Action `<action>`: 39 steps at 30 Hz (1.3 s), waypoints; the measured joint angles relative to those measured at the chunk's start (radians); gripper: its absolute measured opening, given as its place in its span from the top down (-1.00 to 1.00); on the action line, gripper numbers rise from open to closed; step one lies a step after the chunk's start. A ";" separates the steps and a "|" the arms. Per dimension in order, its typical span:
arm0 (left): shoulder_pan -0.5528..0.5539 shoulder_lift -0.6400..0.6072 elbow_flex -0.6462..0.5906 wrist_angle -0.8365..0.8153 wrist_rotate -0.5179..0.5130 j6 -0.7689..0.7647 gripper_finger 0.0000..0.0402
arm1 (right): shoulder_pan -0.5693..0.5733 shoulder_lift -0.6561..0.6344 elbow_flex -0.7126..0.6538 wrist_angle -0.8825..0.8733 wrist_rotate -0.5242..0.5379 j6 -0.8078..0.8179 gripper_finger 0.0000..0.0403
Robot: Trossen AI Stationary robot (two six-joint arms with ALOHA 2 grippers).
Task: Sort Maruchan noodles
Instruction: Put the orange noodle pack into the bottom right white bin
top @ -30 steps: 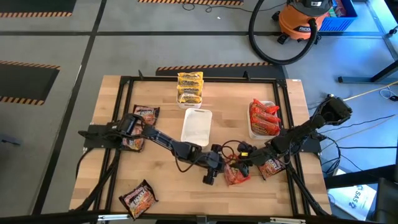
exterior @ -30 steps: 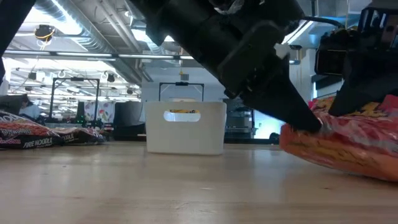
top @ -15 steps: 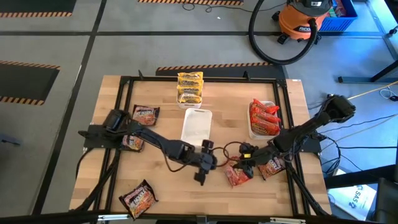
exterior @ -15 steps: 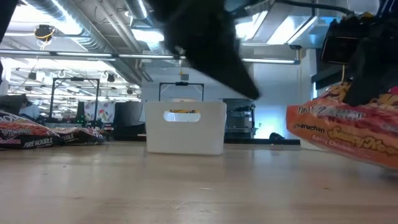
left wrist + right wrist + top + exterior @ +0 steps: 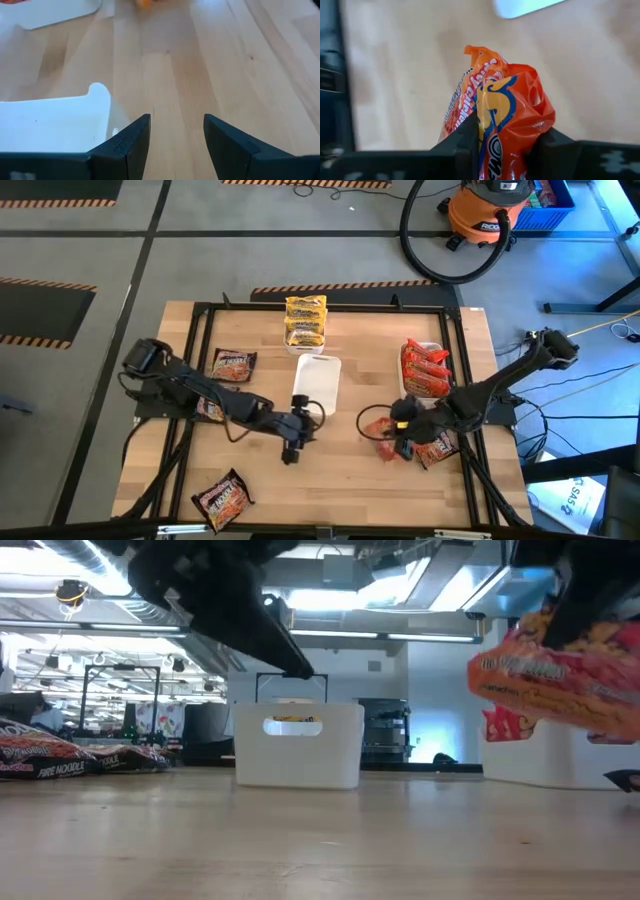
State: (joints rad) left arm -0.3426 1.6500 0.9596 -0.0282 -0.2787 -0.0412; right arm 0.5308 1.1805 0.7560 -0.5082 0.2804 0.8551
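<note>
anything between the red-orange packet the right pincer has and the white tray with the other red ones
Nothing visible. The right pincer holds the crinkly red-orange plastic noodle packet clear of the wooden table. The white rectangular tray of red packets lies just beyond, with only bare wood between. The left pincer is off to the other side.

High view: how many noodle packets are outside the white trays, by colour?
Dark maroon packets: 4
Red-orange packets: 1 (gripped in the right pincer)
Yellow packets: 0
Total: 5
</note>
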 joint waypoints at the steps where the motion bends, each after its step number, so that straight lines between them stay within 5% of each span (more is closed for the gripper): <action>1: 0.000 -0.013 -0.018 0.022 0.001 -0.001 0.11 | 0.000 0.000 0.042 -0.086 0.021 0.000 0.61; 9: -0.012 -0.060 -0.069 0.053 0.003 -0.002 0.11 | -0.001 0.000 0.316 -0.628 0.193 -0.040 0.61; 15: -0.012 -0.060 -0.069 0.054 0.003 0.008 0.11 | -0.003 0.000 0.333 -0.852 0.319 -0.185 0.59; 39: -0.012 -0.060 -0.069 0.052 0.003 0.002 0.11 | -0.052 0.001 0.295 -0.951 0.308 -0.288 0.58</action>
State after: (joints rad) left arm -0.3546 1.5902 0.8909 0.0242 -0.2760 -0.0387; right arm 0.4790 1.1813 1.0508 -1.4591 0.5880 0.5671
